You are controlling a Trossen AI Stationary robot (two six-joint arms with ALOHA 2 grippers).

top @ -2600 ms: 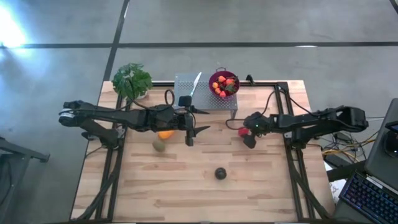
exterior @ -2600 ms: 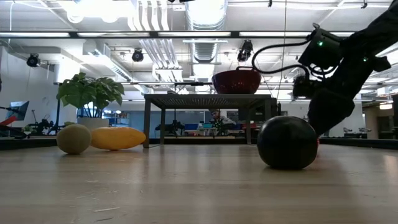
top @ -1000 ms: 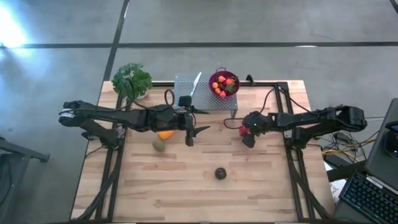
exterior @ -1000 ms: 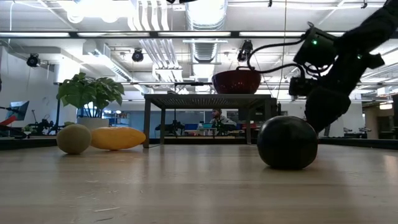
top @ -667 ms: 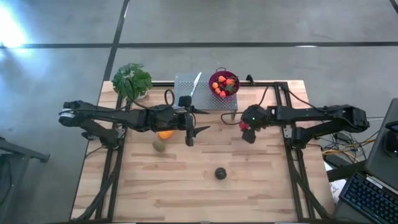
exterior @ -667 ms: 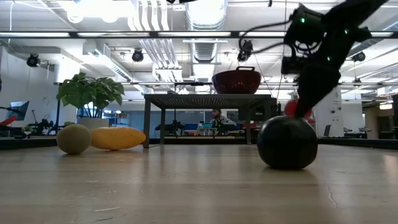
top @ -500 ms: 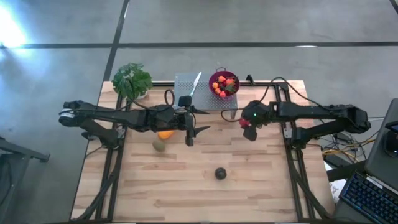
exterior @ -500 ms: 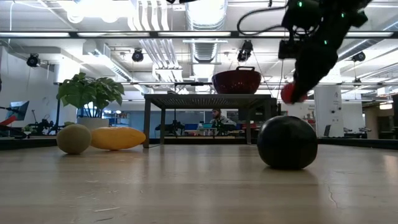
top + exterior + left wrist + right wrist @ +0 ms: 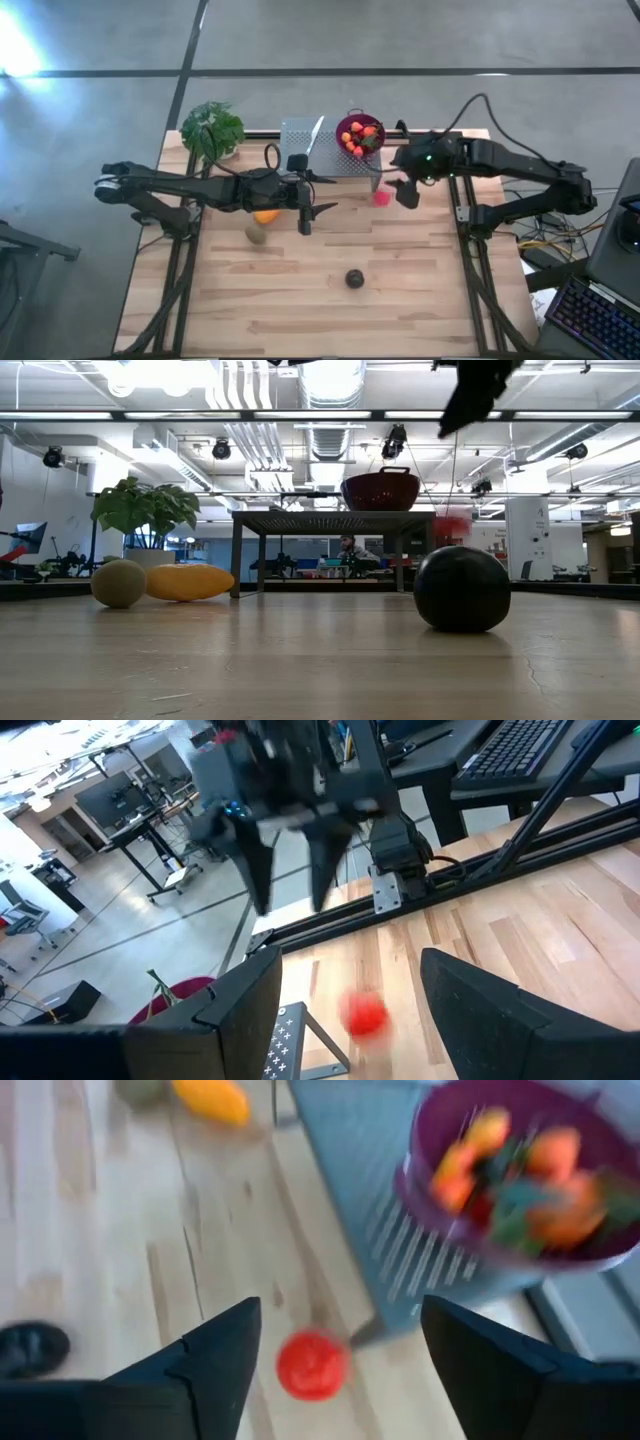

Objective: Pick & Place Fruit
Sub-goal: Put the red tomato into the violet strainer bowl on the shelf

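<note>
since half a second ago the right gripper (image 9: 408, 190) has risen and swung toward the purple bowl (image 9: 360, 134), and the red ball (image 9: 381, 198) has slipped out, now free beside the metal stand (image 9: 330, 148). it may roll away across the table (image 9: 420, 290), since nothing holds it. right fingers stand wide and empty, pointing down near the stand. the left gripper (image 9: 305, 205) waits mid-table, open, to the right of the orange fruit (image 9: 265, 216).
</note>
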